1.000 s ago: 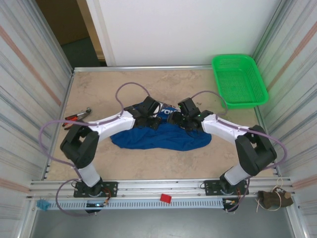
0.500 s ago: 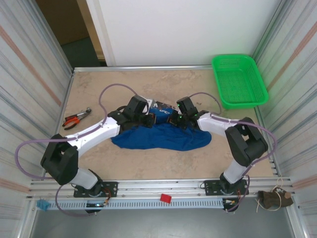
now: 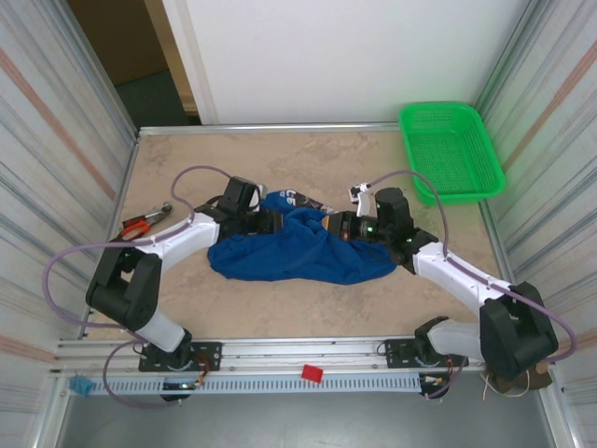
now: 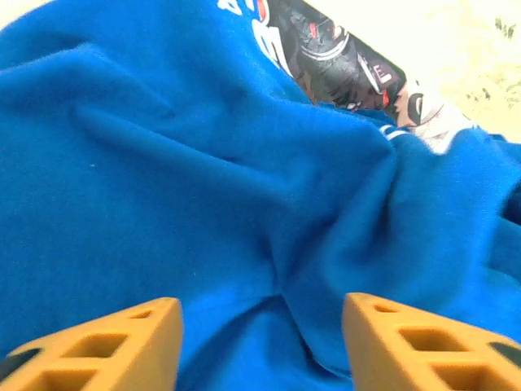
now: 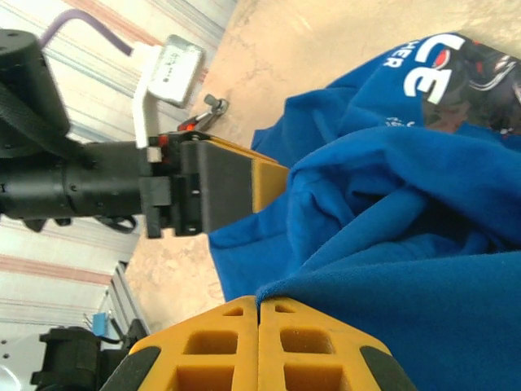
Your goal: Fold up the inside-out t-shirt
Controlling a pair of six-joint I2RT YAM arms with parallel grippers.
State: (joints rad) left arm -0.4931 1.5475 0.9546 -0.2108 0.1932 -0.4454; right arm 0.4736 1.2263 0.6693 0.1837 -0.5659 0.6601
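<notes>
Shirt (image 3: 297, 257) bunched between the two grippers
Likely soft, light and limp; it should sag unless taken by hem or shoulder seams; left gripper (image 4: 260, 316) stands apart, cloth just ahead; right gripper (image 5: 259, 308) is pressed together at a fold; whether it pinches cloth, I cannot tell.

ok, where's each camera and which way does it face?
Top external: above, behind the bases, looking down on the table; both arms, left hand and right hand at the t-shirt.
Left wrist: looks past its open fingers into the t-shirt.
Right wrist: looks across the t-shirt at the left hand; own fingers closed on a fold.
Shared: both wrist views catch the white lettering.
</notes>
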